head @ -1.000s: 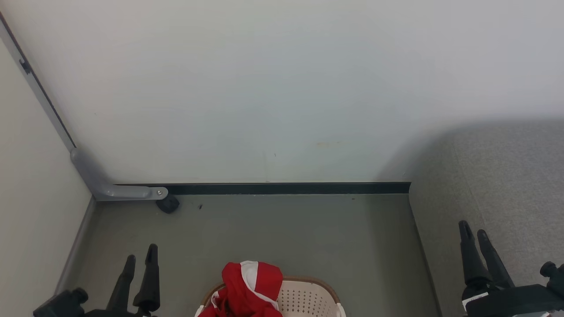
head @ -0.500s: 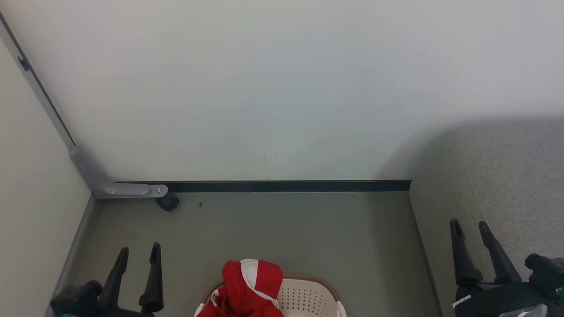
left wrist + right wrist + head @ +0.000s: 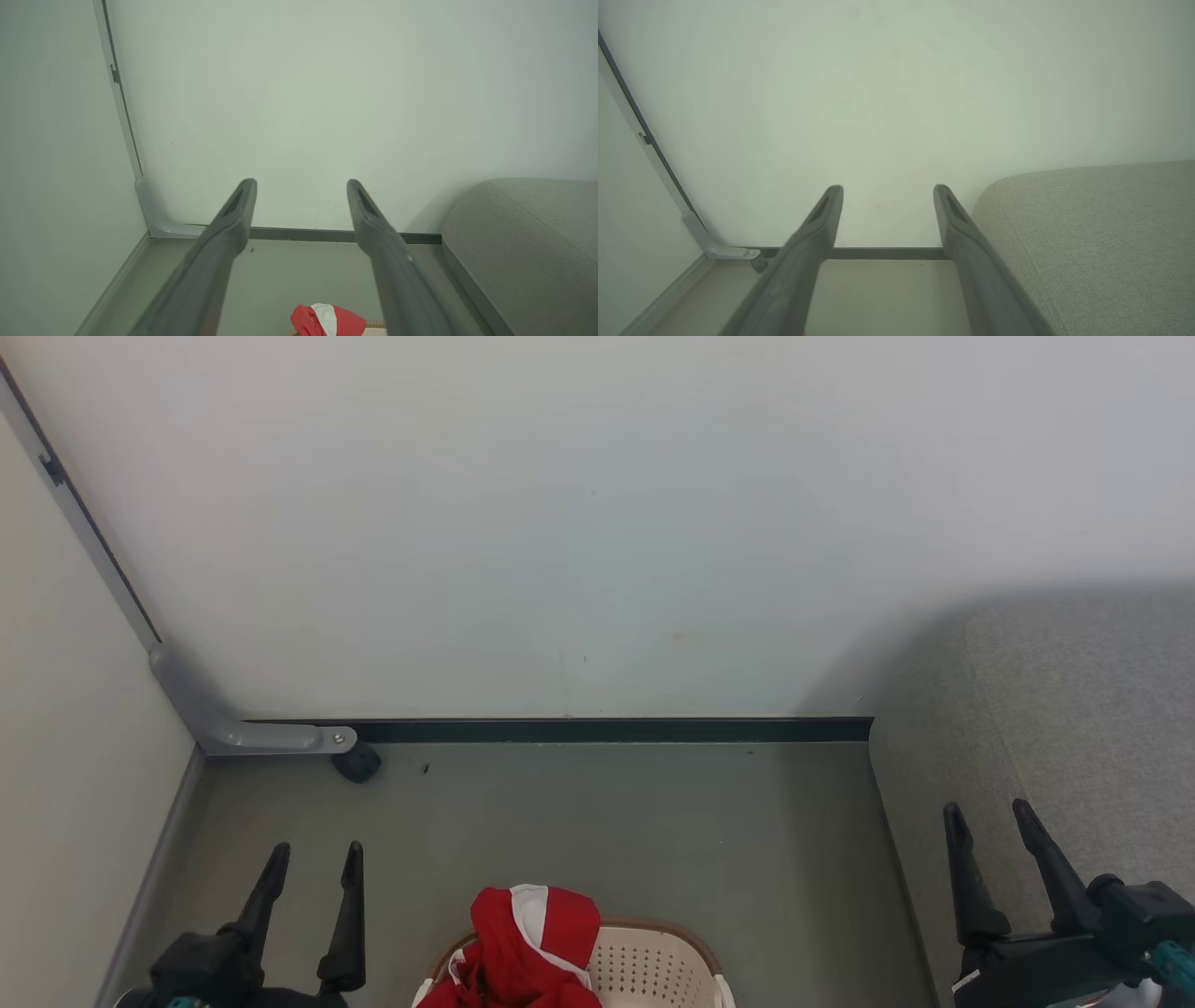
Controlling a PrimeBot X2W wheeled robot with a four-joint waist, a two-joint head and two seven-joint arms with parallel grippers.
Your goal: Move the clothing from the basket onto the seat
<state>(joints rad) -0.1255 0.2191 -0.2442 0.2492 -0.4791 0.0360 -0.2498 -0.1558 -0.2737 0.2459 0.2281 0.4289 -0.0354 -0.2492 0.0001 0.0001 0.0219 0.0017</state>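
Fig.: L hand (image 3: 317, 847) & R hand (image 3: 988, 805) were both spread wide, empty, flanking the basket (image 3: 653, 966) w/o touching it. The clothing (image 3: 527, 933) was heaped over its left rim, and the seat (image 3: 1074, 709) ran along the floor's right edge. Risk: a shallow pinch on loose fabric could slip, or drag the light basket over.

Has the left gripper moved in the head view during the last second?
Yes. The left gripper has shifted to the right, closer to the basket, which has stayed in place.
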